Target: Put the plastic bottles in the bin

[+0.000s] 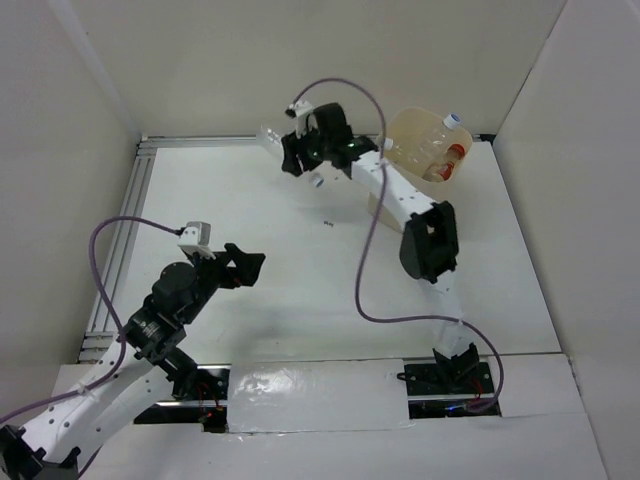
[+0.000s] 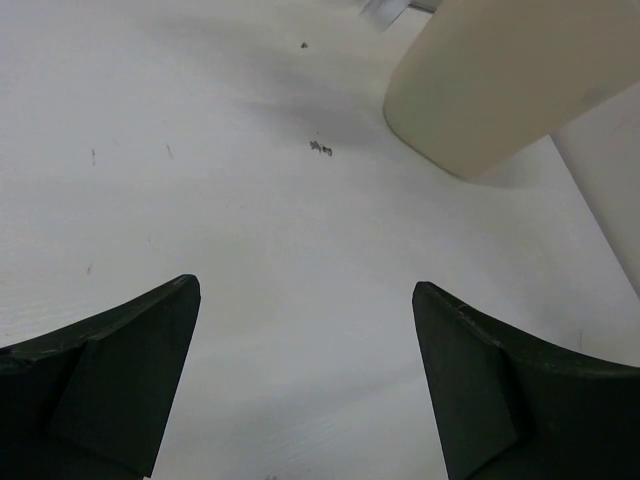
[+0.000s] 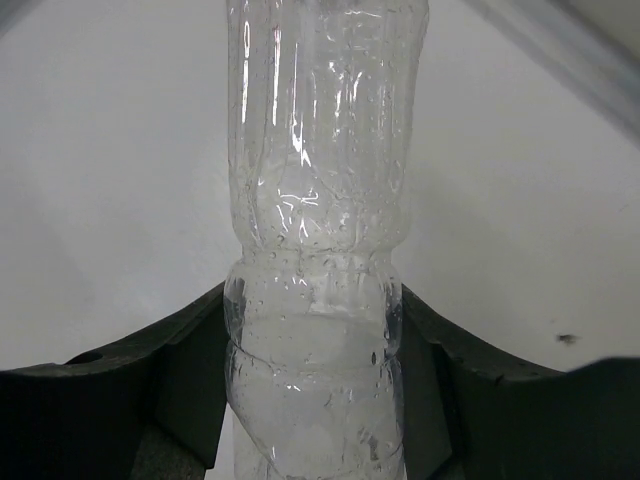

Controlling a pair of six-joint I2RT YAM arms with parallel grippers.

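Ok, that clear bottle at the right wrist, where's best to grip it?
Grip the clear bottle on the ribbed band just below its pinched waist in the right wrist view, a finger each side, across its long axis. Ribs likely hold firmer than the dented upper wall. The right gripper sits there now, seemingly closed on it.

The left claw (image 2: 305, 286) faces open table (image 2: 240, 200); the bin (image 2: 500, 80) stands ahead-right.

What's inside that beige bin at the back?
A red-labelled bottle and a white-capped clear bottle show inside the bin, toward its right. The right arm covers its near-left part; anything deeper is hidden.
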